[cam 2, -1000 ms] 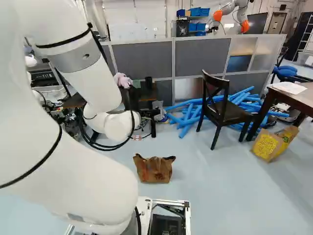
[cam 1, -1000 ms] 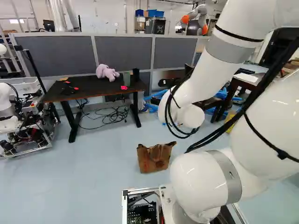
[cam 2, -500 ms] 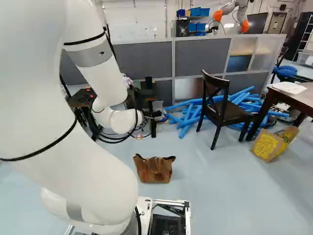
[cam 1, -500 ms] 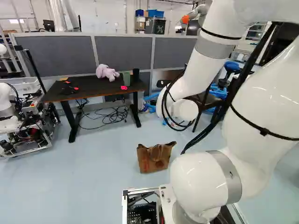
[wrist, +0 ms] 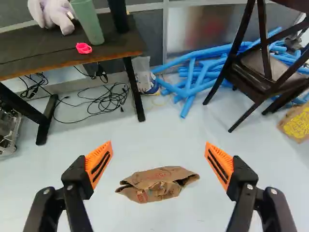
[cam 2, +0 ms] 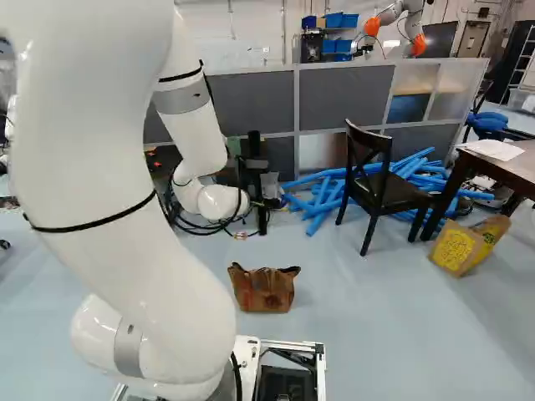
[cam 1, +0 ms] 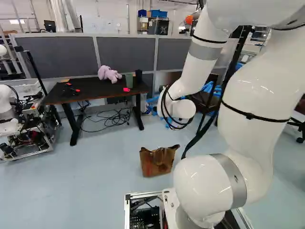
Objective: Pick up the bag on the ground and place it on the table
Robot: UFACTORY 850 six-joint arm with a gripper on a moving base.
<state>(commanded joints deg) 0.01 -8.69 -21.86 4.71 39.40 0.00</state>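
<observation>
Gripper gapes wide and empty, orange pads wedge-shaped, a crumpled brown paper bag ahead.

Your arm has swung more upright over its lowest joint, and its forearm has moved leftward in your left base view and rightward in your right one, now reaching farther ahead. At the right edge of your left base view, part of a black wheeled chair has come out from behind the arm.
</observation>
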